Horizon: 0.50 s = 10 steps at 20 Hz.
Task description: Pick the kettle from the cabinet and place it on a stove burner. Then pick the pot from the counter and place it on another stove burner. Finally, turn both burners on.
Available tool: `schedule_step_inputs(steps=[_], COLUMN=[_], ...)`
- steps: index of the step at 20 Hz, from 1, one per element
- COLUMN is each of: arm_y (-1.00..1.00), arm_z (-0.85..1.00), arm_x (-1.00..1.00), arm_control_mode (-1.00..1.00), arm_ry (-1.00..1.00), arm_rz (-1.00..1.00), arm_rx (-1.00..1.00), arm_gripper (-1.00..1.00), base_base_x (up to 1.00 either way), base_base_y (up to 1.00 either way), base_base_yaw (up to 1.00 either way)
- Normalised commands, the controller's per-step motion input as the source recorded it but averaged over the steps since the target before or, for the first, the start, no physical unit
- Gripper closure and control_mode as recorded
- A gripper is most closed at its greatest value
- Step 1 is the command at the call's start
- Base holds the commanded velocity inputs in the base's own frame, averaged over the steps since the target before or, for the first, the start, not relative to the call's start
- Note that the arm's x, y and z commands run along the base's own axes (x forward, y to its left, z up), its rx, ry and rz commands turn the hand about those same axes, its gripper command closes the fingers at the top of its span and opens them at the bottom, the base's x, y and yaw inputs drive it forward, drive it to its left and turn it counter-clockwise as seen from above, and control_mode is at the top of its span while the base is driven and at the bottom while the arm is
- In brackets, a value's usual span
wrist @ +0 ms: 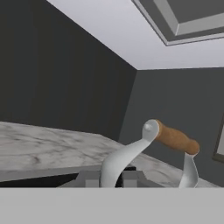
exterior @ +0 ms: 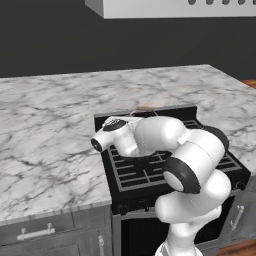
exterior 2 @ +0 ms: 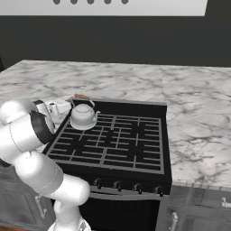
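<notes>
In the foreground, the white robot arm (exterior: pixel 192 165) bends low over the front of the black cooktop (exterior 2: pixel 135 149), its dark control knobs (exterior 2: pixel 118 184) lining the front edge. Farther in, the small silvery kettle (exterior 2: pixel 83 115) sits on the back burner grate (exterior 2: pixel 92 124) on the arm's side, spout toward the centre of the stove. The gripper (wrist: pixel 110 178) reaches in from beside it, its fingers (wrist: pixel 129 178) clenched on the lower end of the kettle's thin arched handle (wrist: pixel 131 153), with the brown wooden grip (wrist: pixel 176 138) rising above. Beyond, the white marble worktop (exterior: pixel 55 110) with grey veins runs to a dark wall (exterior: pixel 60 40), under a pale range hood (exterior: pixel 170 7).
</notes>
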Motion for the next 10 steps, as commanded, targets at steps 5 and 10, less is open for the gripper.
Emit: schedule_step_inputs(steps=[5,10], arm_y=[0.1,0.07], arm_z=[-0.11,-0.11], arm_x=[0.19,0.2], arm_control_mode=[-1.0,-1.0], arm_ry=[0.0,0.0], arm_rz=[0.0,0.0], arm_rx=[-0.02,-0.01], arm_gripper=[1.0,1.0], base_base_x=[0.0,0.0], base_base_y=[0.0,0.0], base_base_yaw=[0.0,0.0])
